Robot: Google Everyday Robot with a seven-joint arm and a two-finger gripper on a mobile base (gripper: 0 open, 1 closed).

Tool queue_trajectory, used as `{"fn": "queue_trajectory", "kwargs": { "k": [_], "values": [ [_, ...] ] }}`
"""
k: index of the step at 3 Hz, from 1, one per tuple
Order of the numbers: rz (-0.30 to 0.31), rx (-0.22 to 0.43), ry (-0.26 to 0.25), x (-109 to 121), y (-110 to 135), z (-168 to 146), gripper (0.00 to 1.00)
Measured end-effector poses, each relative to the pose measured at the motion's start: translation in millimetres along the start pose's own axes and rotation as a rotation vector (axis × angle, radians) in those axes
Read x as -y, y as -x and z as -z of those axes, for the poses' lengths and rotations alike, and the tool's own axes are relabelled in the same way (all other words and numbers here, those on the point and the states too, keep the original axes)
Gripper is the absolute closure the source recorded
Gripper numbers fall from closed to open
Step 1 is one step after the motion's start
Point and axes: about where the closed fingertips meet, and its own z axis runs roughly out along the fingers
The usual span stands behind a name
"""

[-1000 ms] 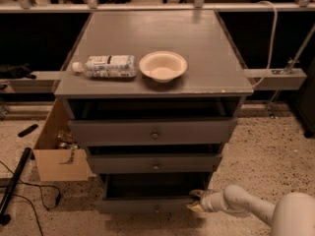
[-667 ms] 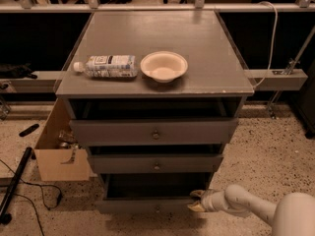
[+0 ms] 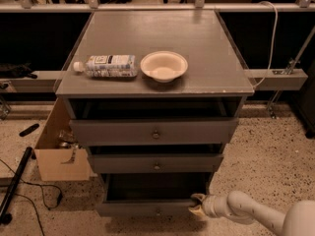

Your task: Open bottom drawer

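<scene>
Grey cabinet top [image 3: 211, 58] with plastic bottle [image 3: 109, 66] and cream bowl [image 3: 164, 66]; end effector [image 3: 198, 206] low at bottom drawer [image 3: 147, 209].

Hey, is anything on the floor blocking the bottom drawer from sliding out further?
Nothing visible does. The gripper is at the right end of the bottom drawer front, and no object shows on the floor ahead of it. The cardboard box sits off to the left, outside its path.

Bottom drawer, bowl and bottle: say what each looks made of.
Bottom drawer: probably wood under matte grey paint, going by its flat, boxy panels. Bowl: likely paper or foam, with a matte cream surface and a thin rim. Bottle: clear plastic, see-through with a printed label. The gripper sits at the drawer's right front corner.
</scene>
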Motion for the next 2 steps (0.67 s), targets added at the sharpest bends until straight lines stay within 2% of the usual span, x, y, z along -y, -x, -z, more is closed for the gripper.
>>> {"fn": "queue_trajectory", "kwargs": {
  "k": [1, 2],
  "values": [
    [0.0, 0.0, 0.0, 0.0, 0.2, 0.1, 0.51],
    [0.0, 0.0, 0.0, 0.0, 0.2, 0.1, 0.28]
  ]
}}
